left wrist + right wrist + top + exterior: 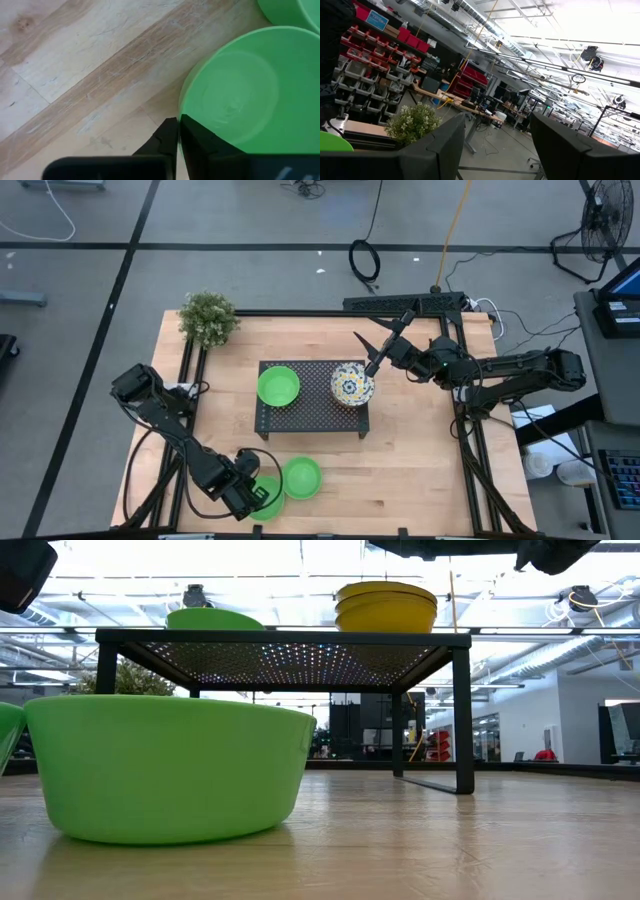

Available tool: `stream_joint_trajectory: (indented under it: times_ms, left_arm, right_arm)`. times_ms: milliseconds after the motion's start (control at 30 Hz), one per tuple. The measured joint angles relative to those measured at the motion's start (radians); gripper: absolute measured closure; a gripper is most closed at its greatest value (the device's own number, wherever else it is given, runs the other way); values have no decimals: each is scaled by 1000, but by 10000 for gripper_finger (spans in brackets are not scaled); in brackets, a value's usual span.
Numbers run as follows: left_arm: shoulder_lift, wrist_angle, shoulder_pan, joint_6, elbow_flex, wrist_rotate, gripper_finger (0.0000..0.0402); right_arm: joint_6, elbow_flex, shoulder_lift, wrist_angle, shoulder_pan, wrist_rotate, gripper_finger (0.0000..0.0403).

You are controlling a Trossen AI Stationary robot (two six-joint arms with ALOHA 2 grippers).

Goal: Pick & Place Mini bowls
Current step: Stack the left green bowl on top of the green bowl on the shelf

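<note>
Bright, even overhead light; blown-out ceiling glare behind the rack (283,640); soft, blurred near green bowl (170,768).

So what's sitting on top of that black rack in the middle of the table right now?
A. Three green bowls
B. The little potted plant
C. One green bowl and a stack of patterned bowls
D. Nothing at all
C: in the overhead view the black rack carries a green bowl on one side and a stack of patterned bowls on the other; the potted plant stands off at the table's corner.
</note>
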Motion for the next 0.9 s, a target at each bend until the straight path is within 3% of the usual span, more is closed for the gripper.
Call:
stream_joint_trajectory:
  times_ms: [167, 467, 700, 900]
  left_arm:
    - [0, 0, 0, 0, 0, 0, 363]
    - [0, 1, 0, 6, 0, -1, 395]
    - [0, 0, 0, 6, 0, -21, 361]
    - [0, 0, 0, 6, 0, -32, 370]
  right_arm:
    - [0, 0, 0, 0, 0, 0, 188]
    - [0, 0, 0, 0, 0, 0, 188]
    - [0, 0, 0, 0, 0, 0, 188]
    - [0, 0, 0, 0, 0, 0, 188]
